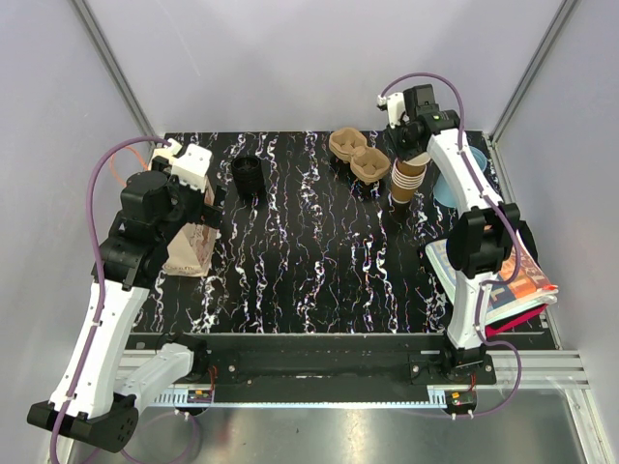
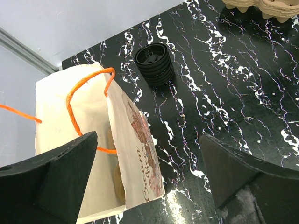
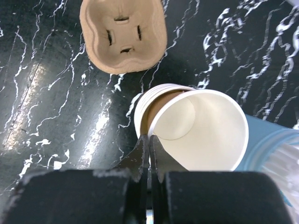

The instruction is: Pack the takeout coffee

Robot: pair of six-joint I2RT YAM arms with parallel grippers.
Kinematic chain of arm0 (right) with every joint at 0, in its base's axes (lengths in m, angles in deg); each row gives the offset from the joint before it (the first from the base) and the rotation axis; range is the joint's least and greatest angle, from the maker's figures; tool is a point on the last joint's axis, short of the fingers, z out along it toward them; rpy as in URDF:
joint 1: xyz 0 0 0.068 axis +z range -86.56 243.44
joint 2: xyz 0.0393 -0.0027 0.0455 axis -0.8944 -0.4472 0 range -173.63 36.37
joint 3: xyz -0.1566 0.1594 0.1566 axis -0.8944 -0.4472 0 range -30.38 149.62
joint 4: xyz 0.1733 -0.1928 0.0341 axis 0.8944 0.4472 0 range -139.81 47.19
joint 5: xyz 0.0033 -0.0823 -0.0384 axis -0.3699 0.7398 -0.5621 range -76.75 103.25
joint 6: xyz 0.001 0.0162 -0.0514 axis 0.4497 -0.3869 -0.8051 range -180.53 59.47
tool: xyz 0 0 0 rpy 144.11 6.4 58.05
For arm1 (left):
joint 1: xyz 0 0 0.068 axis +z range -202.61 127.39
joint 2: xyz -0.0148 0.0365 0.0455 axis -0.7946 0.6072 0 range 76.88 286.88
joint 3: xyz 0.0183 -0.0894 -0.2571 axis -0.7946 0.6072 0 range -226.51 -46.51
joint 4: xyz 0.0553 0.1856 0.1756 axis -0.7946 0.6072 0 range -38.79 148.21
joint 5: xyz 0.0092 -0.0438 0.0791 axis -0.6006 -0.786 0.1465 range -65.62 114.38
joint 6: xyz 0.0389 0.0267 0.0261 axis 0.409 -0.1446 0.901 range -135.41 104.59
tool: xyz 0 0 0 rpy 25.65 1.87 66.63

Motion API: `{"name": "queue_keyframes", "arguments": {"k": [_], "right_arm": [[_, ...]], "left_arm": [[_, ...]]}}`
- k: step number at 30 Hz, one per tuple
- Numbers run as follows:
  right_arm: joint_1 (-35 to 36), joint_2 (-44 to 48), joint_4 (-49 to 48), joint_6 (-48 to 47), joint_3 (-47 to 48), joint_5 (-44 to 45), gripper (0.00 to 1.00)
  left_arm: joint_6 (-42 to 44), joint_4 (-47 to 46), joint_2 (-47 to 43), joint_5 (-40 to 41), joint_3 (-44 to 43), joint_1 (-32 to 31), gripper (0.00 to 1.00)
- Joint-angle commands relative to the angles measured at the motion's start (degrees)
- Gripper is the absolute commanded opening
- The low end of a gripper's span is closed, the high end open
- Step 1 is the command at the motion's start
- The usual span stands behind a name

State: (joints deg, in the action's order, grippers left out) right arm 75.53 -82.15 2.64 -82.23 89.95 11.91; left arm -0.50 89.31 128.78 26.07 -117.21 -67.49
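Takeout cup, rim in tight pinch of right gripper, outer wall hidden; left gripper wide apart over bag.

We log this as a robot lab cell, not a café. Bare pale panels on aluminium posts box in a black marbled tabletop; arms bolt to a slotted rail. Takeout props are staged: paper bag just below the left gripper, stacked black lids ahead of it, pulp carrier ahead of the right gripper, paper cup pinched at its tips.
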Motion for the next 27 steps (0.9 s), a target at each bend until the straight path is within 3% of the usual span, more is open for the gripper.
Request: {"name": "queue_keyframes", "arguments": {"k": [1, 15, 27], "right_arm": [[1.79, 4.61, -0.68, -2.65, 3.41, 4.85, 0.00], [12.68, 17.17, -0.59, -6.08, -0.62, 7.59, 0.00], [25.25, 25.44, -11.39, -4.68, -28.02, -1.38, 0.00]], "left_arm": [[-0.68, -1.28, -0.48, -1.52, 0.21, 0.37, 0.99], [-0.85, -1.28, -0.57, -1.43, -0.06, 0.37, 0.99], [-1.03, -1.28, -0.84, -1.25, -0.06, 0.46, 0.99]]}}
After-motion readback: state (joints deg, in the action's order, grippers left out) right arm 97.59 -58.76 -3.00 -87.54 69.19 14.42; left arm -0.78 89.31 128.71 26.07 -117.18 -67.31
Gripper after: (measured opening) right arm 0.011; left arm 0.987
